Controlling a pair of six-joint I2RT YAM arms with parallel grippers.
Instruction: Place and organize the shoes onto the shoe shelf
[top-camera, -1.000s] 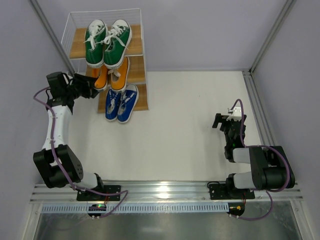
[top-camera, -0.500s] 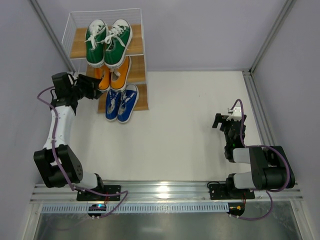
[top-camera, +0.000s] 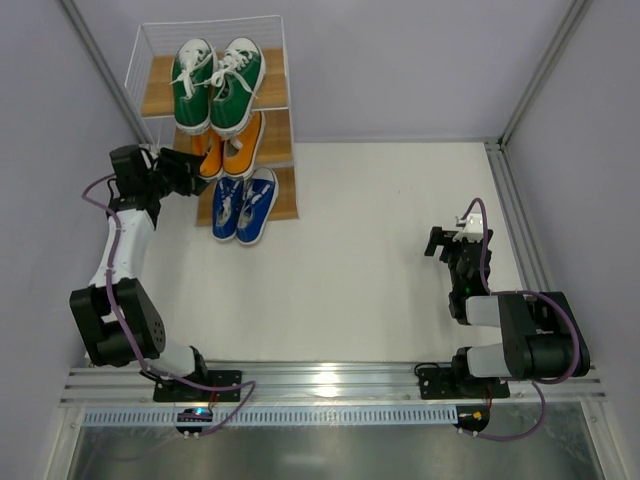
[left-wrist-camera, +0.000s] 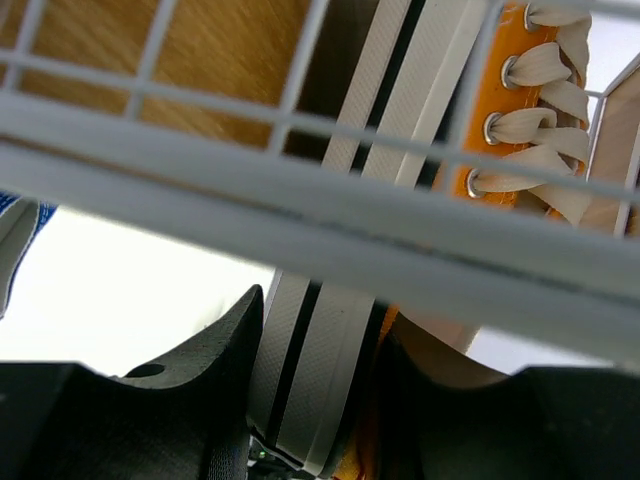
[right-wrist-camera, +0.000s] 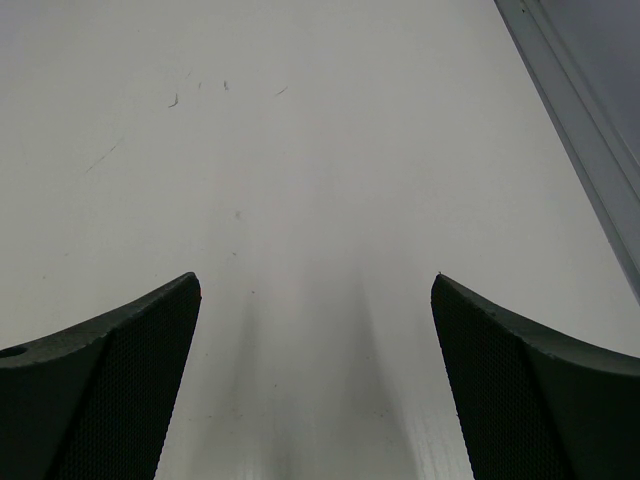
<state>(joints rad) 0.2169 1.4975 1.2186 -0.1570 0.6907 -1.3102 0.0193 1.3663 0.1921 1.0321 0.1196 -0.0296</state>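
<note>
At the far left corner of the counter (top-camera: 350, 260), the shoe shelf (top-camera: 158, 96) carries the green pair (top-camera: 215, 85) on its top board, the orange pair (top-camera: 228, 148) in the middle and the blue pair (top-camera: 243, 205) at the bottom, so the sorting looks nearly done. The left claw (top-camera: 190, 168) comes in at the shelf's left side, under the wire frame (left-wrist-camera: 300, 215). It is clenched on the white rubber sole of the left orange shoe (top-camera: 209, 157), probably to square it beside its mate. The right claw (top-camera: 447, 243) hangs released, fingers spread, over bare counter near the right edge, well apart from the shelf.
</note>
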